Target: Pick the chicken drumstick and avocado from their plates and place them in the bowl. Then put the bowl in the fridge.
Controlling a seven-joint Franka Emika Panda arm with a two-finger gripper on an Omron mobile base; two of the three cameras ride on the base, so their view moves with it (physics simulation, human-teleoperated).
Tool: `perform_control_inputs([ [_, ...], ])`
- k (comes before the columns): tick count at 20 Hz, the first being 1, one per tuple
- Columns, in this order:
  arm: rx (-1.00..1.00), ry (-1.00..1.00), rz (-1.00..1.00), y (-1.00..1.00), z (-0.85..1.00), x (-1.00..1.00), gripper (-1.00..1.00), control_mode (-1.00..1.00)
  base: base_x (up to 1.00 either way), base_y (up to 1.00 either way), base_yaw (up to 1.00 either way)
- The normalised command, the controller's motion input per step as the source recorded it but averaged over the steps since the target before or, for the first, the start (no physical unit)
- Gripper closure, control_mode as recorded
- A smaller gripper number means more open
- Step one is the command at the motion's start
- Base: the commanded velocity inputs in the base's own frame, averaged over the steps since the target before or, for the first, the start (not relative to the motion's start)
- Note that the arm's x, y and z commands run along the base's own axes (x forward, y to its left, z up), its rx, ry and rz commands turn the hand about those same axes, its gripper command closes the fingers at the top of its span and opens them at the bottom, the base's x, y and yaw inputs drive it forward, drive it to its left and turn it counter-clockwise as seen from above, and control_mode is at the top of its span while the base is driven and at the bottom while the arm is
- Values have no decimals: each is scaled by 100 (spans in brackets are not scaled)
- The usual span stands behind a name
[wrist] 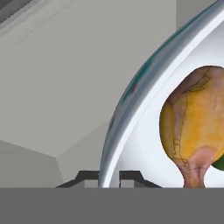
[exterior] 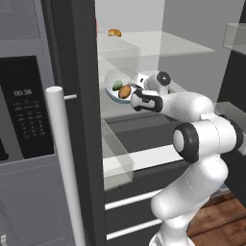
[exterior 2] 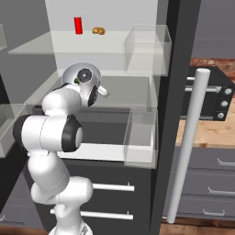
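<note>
The pale blue-white bowl (exterior: 113,82) is inside the open fridge (exterior: 158,43), just over its middle glass shelf. My gripper (exterior: 134,93) is shut on the bowl's near rim (wrist: 131,105), one fingertip (wrist: 87,177) on each side of the wall. In the bowl lie the orange-brown chicken drumstick (exterior: 125,91) and the dark green avocado (exterior: 116,85). The drumstick (wrist: 194,127) looms large in the hand view, with a sliver of avocado (wrist: 220,162) beside it. From the right base view my hand hides most of the bowl (exterior 2: 71,72). The plates are out of view.
The upper shelf holds a red can (exterior 2: 78,25) and a small brown food item (exterior 2: 98,30). Clear door bins (exterior 2: 141,137) and the door's long silver handle (exterior 2: 190,142) stand right. Two drawers (exterior: 132,199) sit below. A black-fronted oven (exterior: 21,108) is left.
</note>
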Motion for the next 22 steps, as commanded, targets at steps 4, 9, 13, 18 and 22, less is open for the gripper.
perform_control_inputs([
  [4,-3,0,1,0,0,20,100,-100,0,0,0],
  [9,-5,0,2,9,0,4,100,-100,0,0,0],
  [13,-6,1,4,8,0,8,100,-100,0,0,0],
  [18,-7,2,3,11,0,5,-100,-100,0,0,0],
  [22,-7,2,2,7,0,1,-100,-100,0,0,0],
])
